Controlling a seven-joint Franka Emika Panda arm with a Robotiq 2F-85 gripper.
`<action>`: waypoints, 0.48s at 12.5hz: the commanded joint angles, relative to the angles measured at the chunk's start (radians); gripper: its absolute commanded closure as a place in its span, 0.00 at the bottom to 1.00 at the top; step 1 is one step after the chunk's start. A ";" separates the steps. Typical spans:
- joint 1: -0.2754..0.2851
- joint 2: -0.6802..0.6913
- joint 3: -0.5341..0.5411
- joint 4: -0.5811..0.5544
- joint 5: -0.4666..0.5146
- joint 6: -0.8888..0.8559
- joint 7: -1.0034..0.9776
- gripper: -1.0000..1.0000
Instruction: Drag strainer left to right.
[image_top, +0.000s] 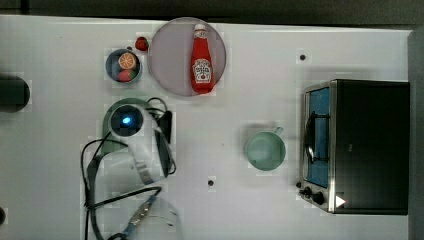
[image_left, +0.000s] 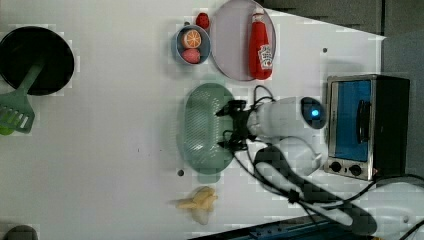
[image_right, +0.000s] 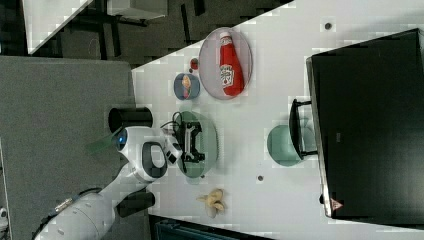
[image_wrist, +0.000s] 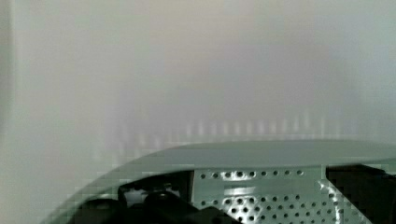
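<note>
Strainer (image_left: 200, 130) lies on the white table (image_left: 110, 150), between the fruit bowl (image_left: 191, 44) and the banana (image_left: 200, 202) in the left view. Over its rim, the gripper (image_left: 229, 127) hangs with fingers spread wide, grasping nothing.

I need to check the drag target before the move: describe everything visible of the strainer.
The strainer is a pale mint-green oval colander that looks like plastic, with rounded ends, a flat rim and a small tab handle at each end. Its bowl is dotted with rows of small holes, clear in the wrist view. It sits upright, opening up, on the white table, between the fruit bowl and the banana. The gripper stands open over its bowl at the rim; whether it touches cannot be told.
</note>
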 joint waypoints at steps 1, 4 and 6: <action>-0.056 -0.034 -0.028 -0.033 0.000 0.031 -0.136 0.00; -0.077 -0.050 -0.076 -0.055 0.000 0.031 -0.239 0.00; -0.084 -0.058 -0.112 -0.065 0.000 0.031 -0.286 0.00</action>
